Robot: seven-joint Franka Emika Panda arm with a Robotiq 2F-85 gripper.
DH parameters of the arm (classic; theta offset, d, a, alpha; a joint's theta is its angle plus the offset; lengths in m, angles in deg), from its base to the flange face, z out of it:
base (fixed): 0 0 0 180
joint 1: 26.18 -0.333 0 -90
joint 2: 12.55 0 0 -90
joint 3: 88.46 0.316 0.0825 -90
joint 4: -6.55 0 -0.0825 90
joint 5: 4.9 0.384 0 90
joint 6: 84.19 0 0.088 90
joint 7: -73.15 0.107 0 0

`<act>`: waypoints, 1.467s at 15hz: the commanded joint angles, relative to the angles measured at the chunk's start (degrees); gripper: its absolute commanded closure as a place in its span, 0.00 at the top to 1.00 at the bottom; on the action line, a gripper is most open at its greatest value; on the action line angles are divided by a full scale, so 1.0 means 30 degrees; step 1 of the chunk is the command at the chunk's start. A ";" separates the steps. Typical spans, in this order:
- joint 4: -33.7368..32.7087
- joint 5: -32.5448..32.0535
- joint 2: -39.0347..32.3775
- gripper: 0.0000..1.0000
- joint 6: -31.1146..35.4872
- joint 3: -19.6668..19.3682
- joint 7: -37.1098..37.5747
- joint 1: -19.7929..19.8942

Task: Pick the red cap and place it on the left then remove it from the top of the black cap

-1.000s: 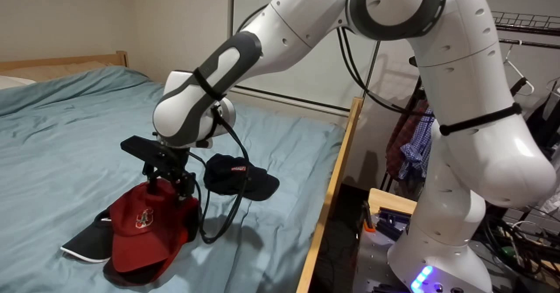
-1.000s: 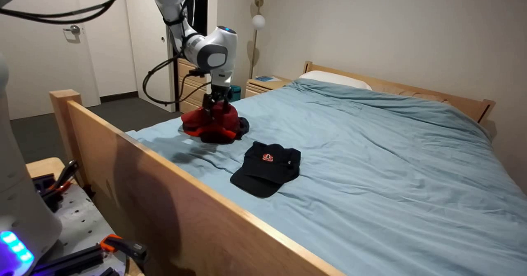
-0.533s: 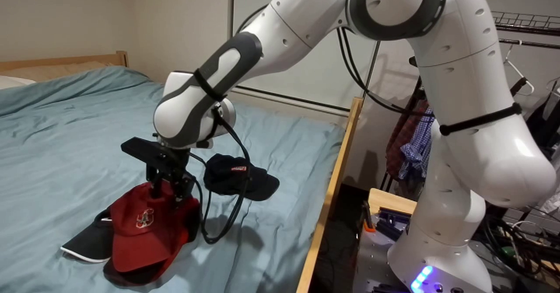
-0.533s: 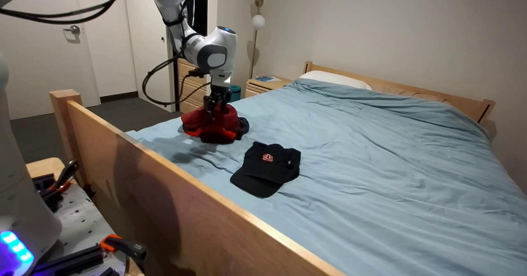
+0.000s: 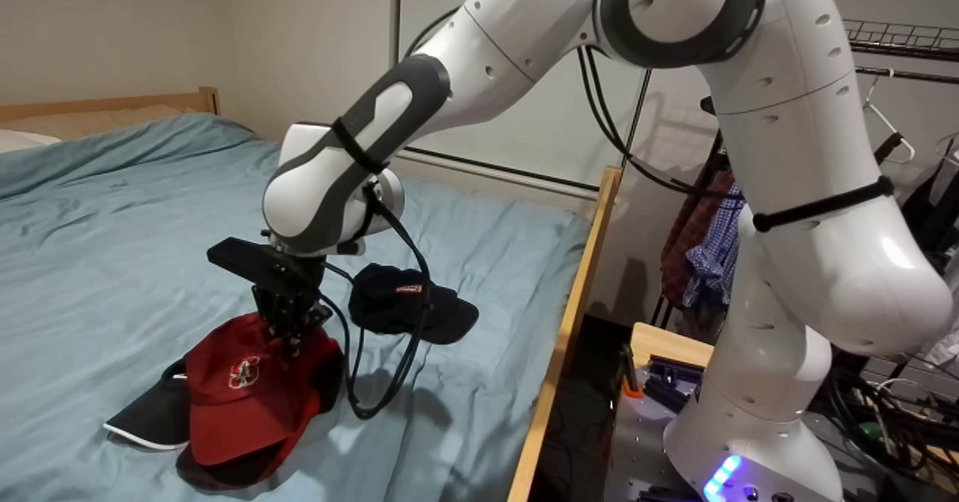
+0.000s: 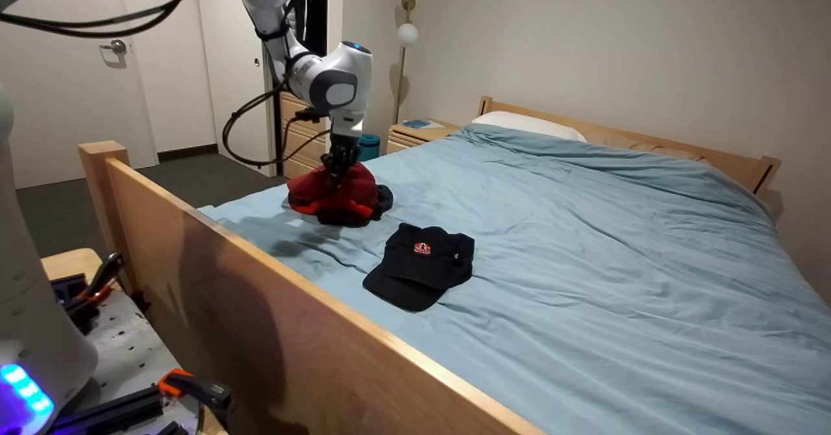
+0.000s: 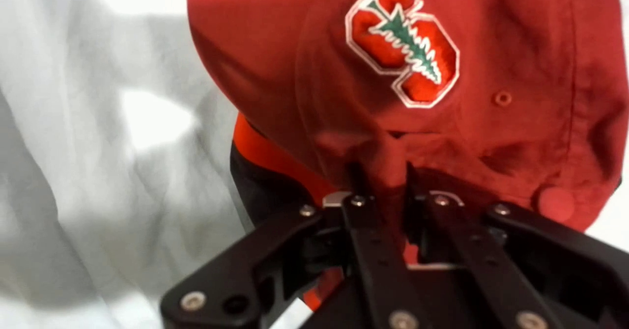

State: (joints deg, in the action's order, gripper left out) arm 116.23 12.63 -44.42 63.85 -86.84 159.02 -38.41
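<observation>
A red-emblemed black baseball cap [image 6: 421, 267] is seen; a blue checked shirt [image 5: 712, 251] is hung; a white pillow [image 6: 529, 124] is laid beside a wooden headboard [image 6: 733, 163]

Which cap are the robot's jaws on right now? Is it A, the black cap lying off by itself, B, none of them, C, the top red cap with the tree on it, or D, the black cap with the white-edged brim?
C: in the wrist view, cloth of the top red cap is bunched between the jaws, close to its tree emblem, while the lone black cap lies apart from them.
</observation>
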 commanded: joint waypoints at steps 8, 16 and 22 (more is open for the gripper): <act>0.3363 -0.0702 0.4047 0.05 -0.0321 0.0524 -0.0800 0.0154; 0.2478 -0.0485 0.2093 0.05 0.0650 0.0607 -0.0434 0.0171; 0.2440 -0.0470 0.1726 0.05 0.2188 0.0064 -0.0004 0.0108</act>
State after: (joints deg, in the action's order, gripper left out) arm 123.77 10.55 -39.06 67.72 -86.59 158.46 -38.63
